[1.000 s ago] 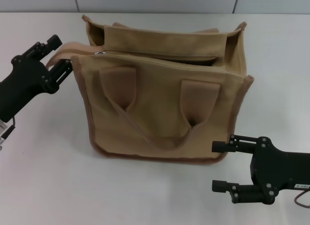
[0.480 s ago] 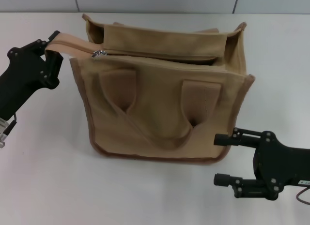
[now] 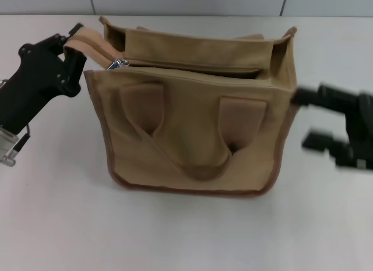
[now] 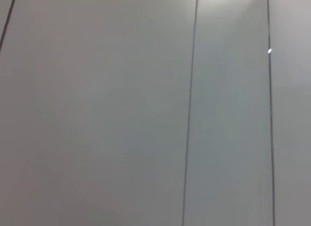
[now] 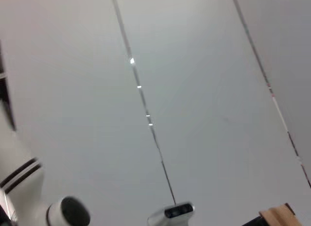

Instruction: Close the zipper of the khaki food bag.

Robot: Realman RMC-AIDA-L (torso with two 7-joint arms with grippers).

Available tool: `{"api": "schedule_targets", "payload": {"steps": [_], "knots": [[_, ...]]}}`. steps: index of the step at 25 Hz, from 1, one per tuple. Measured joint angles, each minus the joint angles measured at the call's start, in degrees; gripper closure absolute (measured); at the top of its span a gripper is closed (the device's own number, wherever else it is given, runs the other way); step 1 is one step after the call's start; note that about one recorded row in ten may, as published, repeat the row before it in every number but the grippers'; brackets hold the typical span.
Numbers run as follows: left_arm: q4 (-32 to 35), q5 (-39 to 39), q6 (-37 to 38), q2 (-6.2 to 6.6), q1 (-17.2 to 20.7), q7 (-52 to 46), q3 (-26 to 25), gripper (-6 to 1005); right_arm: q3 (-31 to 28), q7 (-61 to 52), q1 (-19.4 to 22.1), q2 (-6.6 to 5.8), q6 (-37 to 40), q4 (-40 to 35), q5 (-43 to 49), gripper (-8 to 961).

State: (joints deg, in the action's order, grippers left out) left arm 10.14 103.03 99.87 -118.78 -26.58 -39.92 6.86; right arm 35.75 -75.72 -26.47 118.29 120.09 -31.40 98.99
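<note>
Khaki food bag (image 3: pixel 198 116) on tabletop (image 3: pixel 58 224), centre. Zipper (image 3: pixel 186 65) along bag top, pull tab at left end. Left gripper (image 3: pixel 73 46) at bag's upper left corner, against strap end. Right gripper (image 3: pixel 309 116) just right of bag.

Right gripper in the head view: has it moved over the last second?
Yes. The right gripper has risen from the table in front of the khaki food bag's lower right corner to beside its right edge.
</note>
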Motion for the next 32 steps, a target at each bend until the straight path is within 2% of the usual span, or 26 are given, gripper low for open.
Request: {"api": "schedule_targets", "payload": {"steps": [7,8,9,12,13,18,24,32], "knots": [[-1.54,0.26,0.85,-0.03,-2.86,-1.58,-0.02,978,0.65,-11.90,-8.26,0.61,-6.20,-0.20,-0.83,194],[-2.13,0.41,1.06,-0.04,-3.62,-1.57,0.12,978,0.83,-15.34,-11.17,0.76,-9.25,1.05,-0.83,194],[-2.13,0.41,1.06,-0.04,-3.62,-1.57,0.12,978,0.83,-15.34,-11.17,0.76,-9.25,1.05,-0.83,194],[-3.07,0.48,1.44,-0.05,-4.57,-1.58,0.52,977,2.04,-19.03,-14.54,0.83,-14.86,4.07,-0.51,194],[-3.45,0.49,1.72,-0.13,-5.18,-1.58,0.68,977,4.26,-19.54,-15.93,0.88,-18.17,5.53,-0.47,194],[-4.03,0.41,1.79,-0.20,-5.78,-1.58,1.17,977,9.38,-19.01,-16.38,1.15,-21.46,6.00,-0.70,194],[-3.57,0.14,0.38,-0.06,-6.81,-2.84,1.10,977,10.33,-19.08,-16.56,1.23,-21.60,6.97,-0.90,194],[-4.08,0.36,-0.65,-0.26,-7.24,-2.48,1.28,977,10.43,-22.59,-19.28,1.33,-24.65,9.30,-4.17,194]]}}
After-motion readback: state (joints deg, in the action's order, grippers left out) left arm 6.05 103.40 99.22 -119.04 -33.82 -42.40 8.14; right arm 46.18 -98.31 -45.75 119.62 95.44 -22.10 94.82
